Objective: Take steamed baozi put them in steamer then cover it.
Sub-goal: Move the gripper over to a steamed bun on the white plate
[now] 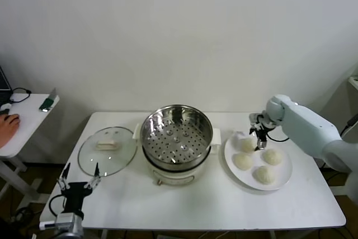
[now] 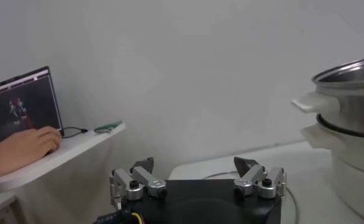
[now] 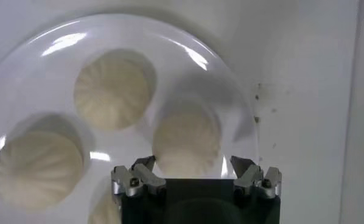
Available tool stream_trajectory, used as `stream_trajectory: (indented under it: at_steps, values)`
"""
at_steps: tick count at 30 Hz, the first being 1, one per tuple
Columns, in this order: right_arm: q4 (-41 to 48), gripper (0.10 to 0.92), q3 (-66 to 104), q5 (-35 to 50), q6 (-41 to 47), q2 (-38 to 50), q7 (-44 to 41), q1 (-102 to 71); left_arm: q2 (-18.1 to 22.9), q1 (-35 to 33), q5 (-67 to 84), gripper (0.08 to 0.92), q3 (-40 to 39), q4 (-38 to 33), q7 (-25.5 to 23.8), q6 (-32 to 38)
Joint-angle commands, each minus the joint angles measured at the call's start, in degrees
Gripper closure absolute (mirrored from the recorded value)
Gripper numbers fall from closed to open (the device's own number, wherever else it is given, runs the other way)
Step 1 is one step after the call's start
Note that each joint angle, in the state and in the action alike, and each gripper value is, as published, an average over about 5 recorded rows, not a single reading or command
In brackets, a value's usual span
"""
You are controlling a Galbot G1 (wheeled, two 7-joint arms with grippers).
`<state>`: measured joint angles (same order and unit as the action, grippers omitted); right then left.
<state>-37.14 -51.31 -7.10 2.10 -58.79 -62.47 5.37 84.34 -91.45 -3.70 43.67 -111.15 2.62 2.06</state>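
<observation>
The steamer (image 1: 176,135) stands uncovered at the table's middle, its perforated tray bare. The cover (image 1: 107,150), a clear glass lid with a white handle, lies flat to its left. Several baozi sit on a white plate (image 1: 283,178) at the right. My right gripper (image 1: 258,132) hovers open just above the plate's far-left baozi (image 1: 246,145). In the right wrist view that baozi (image 3: 187,140) lies between the spread fingers of the right gripper (image 3: 194,164), untouched. My left gripper (image 1: 78,180) waits open near the front left edge, below the cover, with the steamer (image 2: 349,122) off to its side.
A small side table (image 1: 25,117) stands left of the work table, with a person's hand (image 1: 8,122) and a laptop (image 2: 24,103) on it. A white wall is close behind. Bare tabletop lies in front of the steamer.
</observation>
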Motion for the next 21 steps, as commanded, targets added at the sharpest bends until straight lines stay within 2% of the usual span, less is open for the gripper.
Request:
stream_trajectory:
  at_steps: [1,9,21]
  values:
    - [3.5,0.203,-1.5,-0.1,-0.5,-3.4,-0.3,0.5,0.1,0.0,0.5,0.177,0.3,0.1,0.3,-0.3]
    - [3.6,0.205,-1.7,0.0,-0.9,-3.3,-0.9,0.5,0.1,-0.1,0.6,0.177,0.6,0.4,0.3,-0.2]
    - [3.3,0.339,-1.7,-0.3,-1.6,-2.9,-1.3,0.7,0.2,-0.5,0.9,0.177,1.0,0.5,0.4,0.0]
